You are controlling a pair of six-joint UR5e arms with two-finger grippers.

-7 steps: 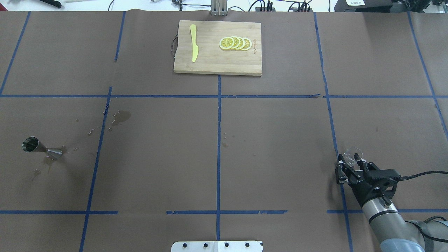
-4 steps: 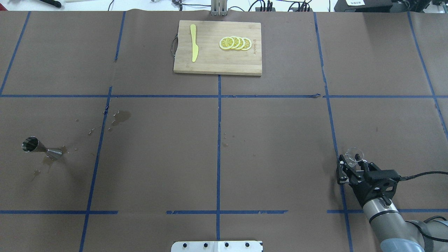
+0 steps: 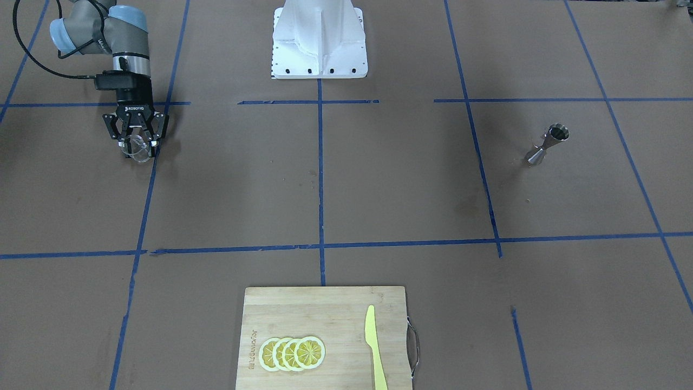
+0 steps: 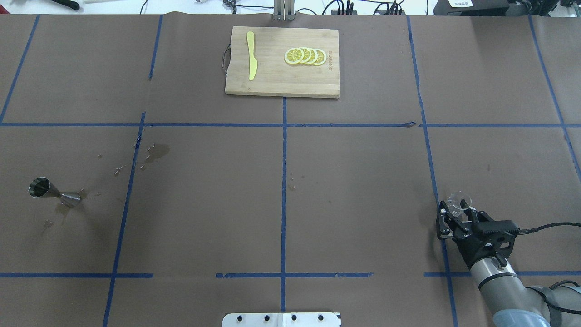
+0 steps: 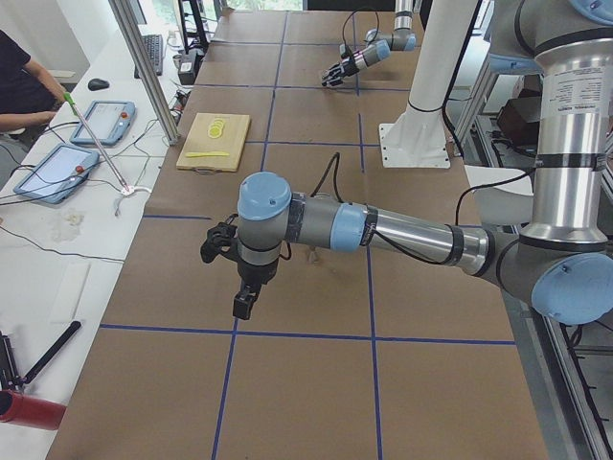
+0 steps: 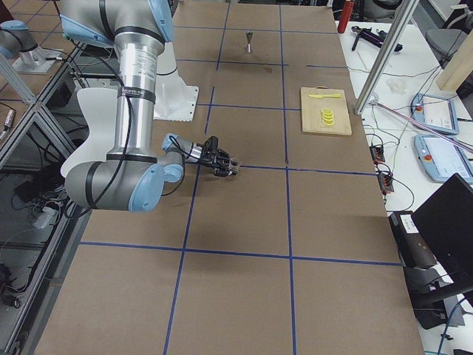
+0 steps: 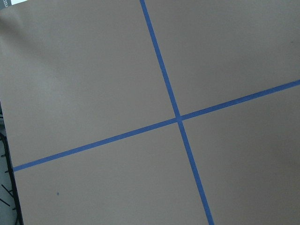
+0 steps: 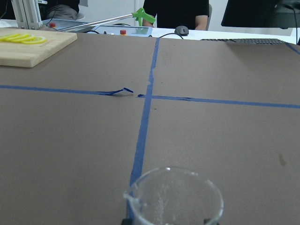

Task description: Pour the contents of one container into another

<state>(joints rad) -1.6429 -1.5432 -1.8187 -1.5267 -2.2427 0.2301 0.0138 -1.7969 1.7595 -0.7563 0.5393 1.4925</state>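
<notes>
The small clear glass tumbler (image 4: pixel 459 200) is at the table's near right, on a blue tape line. My right gripper (image 4: pixel 457 212) comes at it low from the robot's side, and its fingers are opening around the glass. In the right wrist view the glass (image 8: pixel 173 197) fills the bottom centre, and nothing shows inside it. The steel hourglass jigger (image 4: pixel 54 193) stands upright far off on the left side, also seen as the jigger (image 3: pixel 547 143). My left gripper (image 5: pixel 222 245) shows only in the exterior left view, hanging over bare table; it is empty, but I cannot tell whether it is open or closed.
A wooden cutting board (image 4: pixel 272 81) with lemon slices (image 4: pixel 305 56) and a yellow knife (image 4: pixel 251 54) lies at the far middle. Wet stains (image 4: pixel 156 152) mark the brown paper around the jigger. The robot's white base plate (image 4: pixel 281 319) sits at the near edge.
</notes>
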